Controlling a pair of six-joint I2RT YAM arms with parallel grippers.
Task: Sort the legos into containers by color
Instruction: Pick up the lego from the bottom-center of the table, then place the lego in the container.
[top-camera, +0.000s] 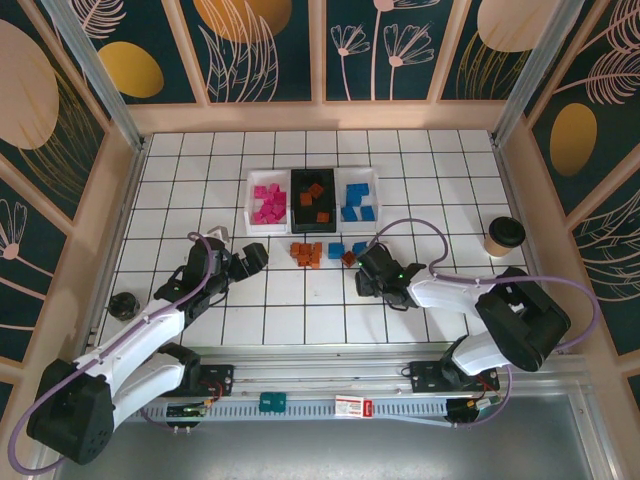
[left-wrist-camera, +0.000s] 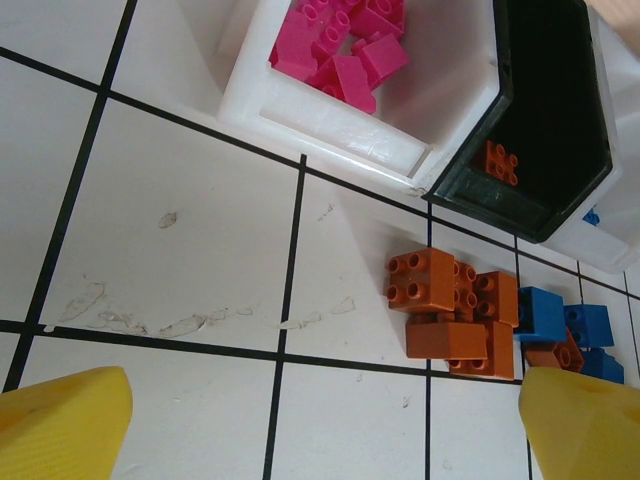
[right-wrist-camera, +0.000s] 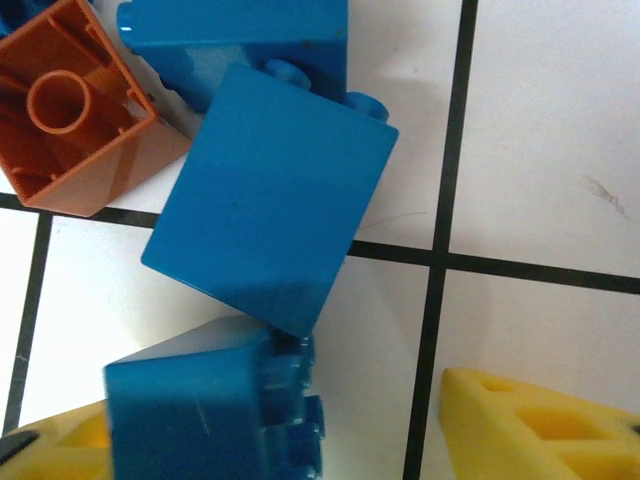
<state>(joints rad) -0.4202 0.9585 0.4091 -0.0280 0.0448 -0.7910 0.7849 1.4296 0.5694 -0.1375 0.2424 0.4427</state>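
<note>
Right gripper (right-wrist-camera: 290, 425) spread open around a blue brick (right-wrist-camera: 190, 400) on the tile, not clamped. Just beyond, another blue brick (right-wrist-camera: 270, 200) touching an upturned orange brick (right-wrist-camera: 75, 110). Left gripper (left-wrist-camera: 320, 420) parted wide, empty, near the orange cluster (left-wrist-camera: 455, 310). Behind: left white bin (top-camera: 249, 205) with pink, black bin (top-camera: 293, 200) with orange, right white bin (top-camera: 377, 195) with blue.

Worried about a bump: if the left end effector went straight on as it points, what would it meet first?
Probably the near wall of the white bin holding pink bricks; bare tiles before it, depth unclear.
</note>
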